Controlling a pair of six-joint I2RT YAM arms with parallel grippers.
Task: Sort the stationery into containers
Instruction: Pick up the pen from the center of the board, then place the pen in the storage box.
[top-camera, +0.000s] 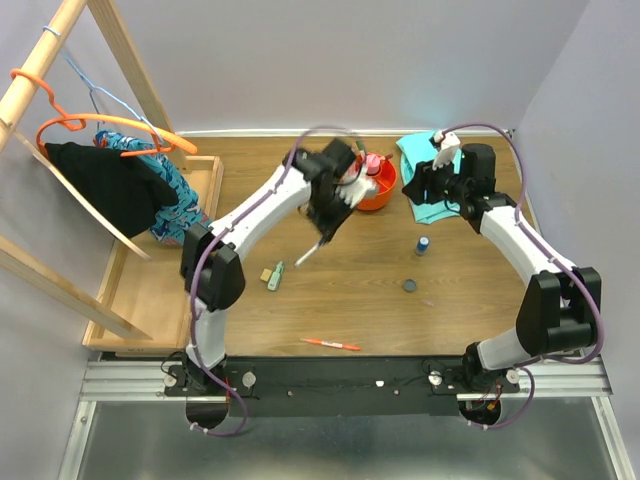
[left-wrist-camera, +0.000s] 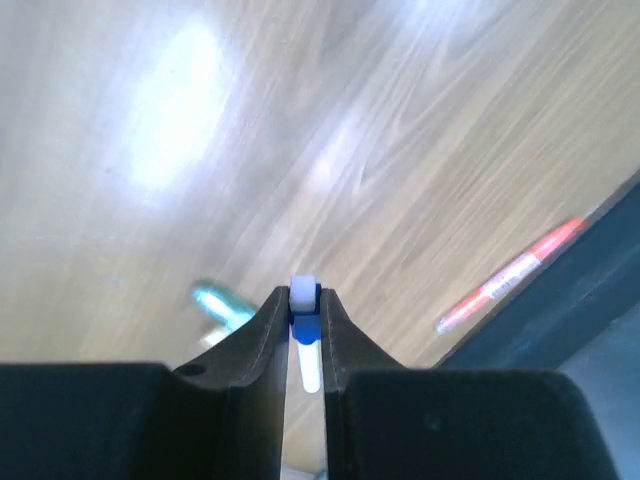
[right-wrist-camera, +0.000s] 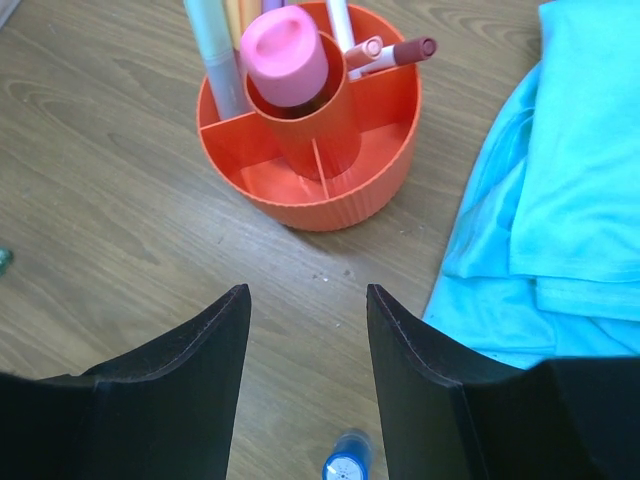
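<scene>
While the worktop (top-camera: 450, 320) carries five loose items, the sort is judged part done. The tub (right-wrist-camera: 340, 205), at twelve o'clock, holds the glue (right-wrist-camera: 285, 50) in its central cup, with markers and highlighters in the outer compartments. The left tool (left-wrist-camera: 304, 295), clamped on a blue-capped marker (left-wrist-camera: 310, 365), hangs at the tub's seven o'clock. The right tool (right-wrist-camera: 308, 300) stands wide and empty at its three o'clock. Outstanding: bottle (top-camera: 423, 245) at three, pen (top-camera: 330, 344) at six, highlighter (top-camera: 277, 276) and eraser (top-camera: 267, 273) at nine, disc (top-camera: 409, 285) at four.
</scene>
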